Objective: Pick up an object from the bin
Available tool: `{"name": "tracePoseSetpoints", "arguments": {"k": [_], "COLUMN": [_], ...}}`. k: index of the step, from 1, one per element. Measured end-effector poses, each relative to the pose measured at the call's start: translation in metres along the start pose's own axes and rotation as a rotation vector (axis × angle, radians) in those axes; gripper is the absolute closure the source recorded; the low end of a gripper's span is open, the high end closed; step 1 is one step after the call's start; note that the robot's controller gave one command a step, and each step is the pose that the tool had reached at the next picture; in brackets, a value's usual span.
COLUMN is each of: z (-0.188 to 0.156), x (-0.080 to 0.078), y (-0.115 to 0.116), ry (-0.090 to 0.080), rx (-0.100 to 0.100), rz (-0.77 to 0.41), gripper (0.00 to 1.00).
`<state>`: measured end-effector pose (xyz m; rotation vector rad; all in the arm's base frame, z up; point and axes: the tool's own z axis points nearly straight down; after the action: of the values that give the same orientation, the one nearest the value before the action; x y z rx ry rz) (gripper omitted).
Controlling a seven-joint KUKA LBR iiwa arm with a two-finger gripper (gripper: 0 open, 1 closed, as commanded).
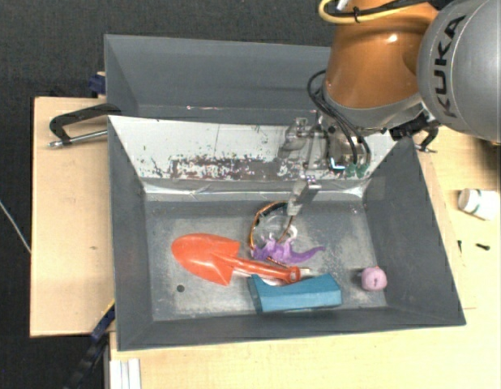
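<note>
Landmark: blue block (296, 292), lying flat by the near wall of the grey bin (127, 225).
Gripper: gripper (291, 217), low inside the bin, above and slightly left of the blue block, reaching down from the far right.
Gripper state: cannot be told; the tip reads as one slim shape against the clutter, so whether it is apart or together is not visible.
Nearest thing: purple figure (284, 253), a small soft-looking toy with thin limbs, just above the blue block and directly under the gripper tip.
Long axis of purple figure: roughly left to right, with one thin limb pointing right and slightly up; body bunched at the left end.
Also near: dark-and-orange wire loop (263, 215), above and left of the blue block, beside the gripper tip.
Also near: orange scoop (208, 258), blade to the left of the blue block, handle running right to meet the block's upper edge, under the purple figure.
Apart: pink ball (373, 279), right of the blue block, clear of the rest.
Done: gripper brought down over the middle cluster.
Left: nothing seen lifted; a grasp, a closing and a raise clear of the bin all appear outstanding.
Caution: loop and scoop handle crowd the purple figure, so a clean single pick looks uncertain.
</note>
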<state>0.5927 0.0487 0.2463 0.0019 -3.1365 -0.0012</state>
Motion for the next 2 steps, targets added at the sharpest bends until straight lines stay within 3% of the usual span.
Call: {"name": "tracePoseSetpoints", "arguments": {"k": [1, 2], "z": [-0.005, 0.042], "x": [-0.001, 0.001], "y": [0.0, -0.005], "ry": [-0.009, -0.011], "rx": [-0.001, 0.0], "rz": [0.001, -0.101], "gripper": [0.0, 0.0]}}
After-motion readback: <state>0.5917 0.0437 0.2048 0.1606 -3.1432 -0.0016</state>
